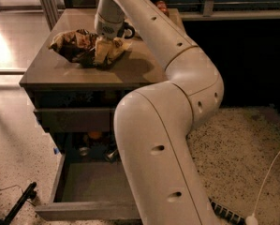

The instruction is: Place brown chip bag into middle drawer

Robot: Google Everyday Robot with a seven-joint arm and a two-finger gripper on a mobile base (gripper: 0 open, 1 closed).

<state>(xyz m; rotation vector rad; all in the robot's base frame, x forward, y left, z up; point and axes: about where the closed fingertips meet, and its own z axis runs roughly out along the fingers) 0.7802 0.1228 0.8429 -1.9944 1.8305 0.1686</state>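
The brown chip bag (73, 45) lies crumpled on the cabinet top (60, 71), dark brown with tan-yellow ends. My gripper (103, 53) comes down from above onto the bag's right half, its pale fingers closing around the foil; the bag rests on the top. The middle drawer (90, 184) is pulled out low at the front, and its flat grey floor shows. My big white arm covers the drawer's right side.
A scratched grey drawer front (74, 119) is shut above the open drawer. Small items, one orange (95, 135), sit in the dark space behind the drawer. A small red-orange can (162, 6) stands at the cabinet's back right. A white cable (270, 172) and a black bar (18, 203) lie on the floor.
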